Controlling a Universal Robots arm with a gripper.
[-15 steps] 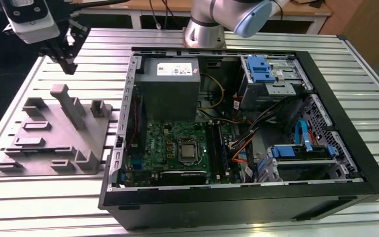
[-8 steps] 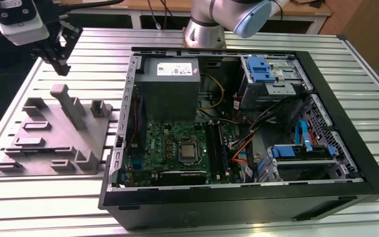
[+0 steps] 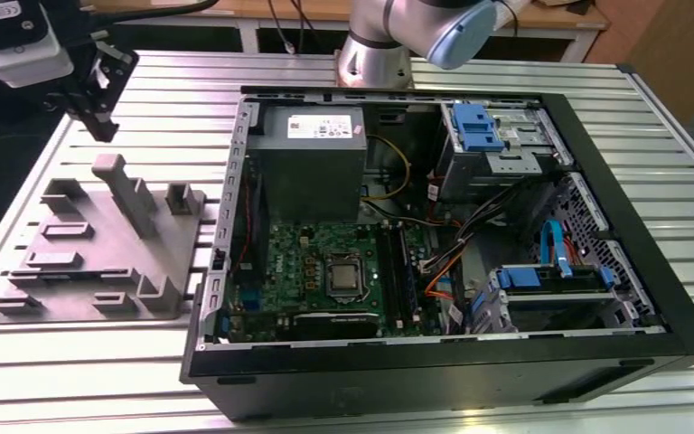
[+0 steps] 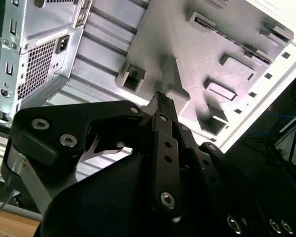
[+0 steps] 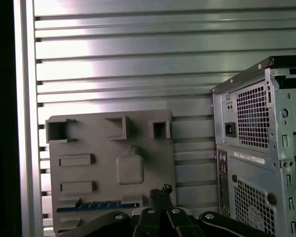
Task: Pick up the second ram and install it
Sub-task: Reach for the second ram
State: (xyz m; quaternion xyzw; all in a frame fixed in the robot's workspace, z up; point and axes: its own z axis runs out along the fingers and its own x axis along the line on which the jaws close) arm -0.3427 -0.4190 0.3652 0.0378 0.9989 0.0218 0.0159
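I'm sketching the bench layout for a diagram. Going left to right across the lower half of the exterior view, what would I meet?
grey tray → CPU socket → orange cables → blue-trimmed drive cage → right wall of the computer case

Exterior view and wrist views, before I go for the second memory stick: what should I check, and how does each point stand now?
1. Memory stick lying in its slot of the grey tray: ok.
2. Gripper free of load: ok, it holds nothing.
3. Gripper open for a grasp: not ok, shut.
4. Gripper at the stick: not ok, it hangs well above the tray, apart from the stick.
5. Computer case open, motherboard exposed: ok.
6. Free memory slot on the board: cannot tell.
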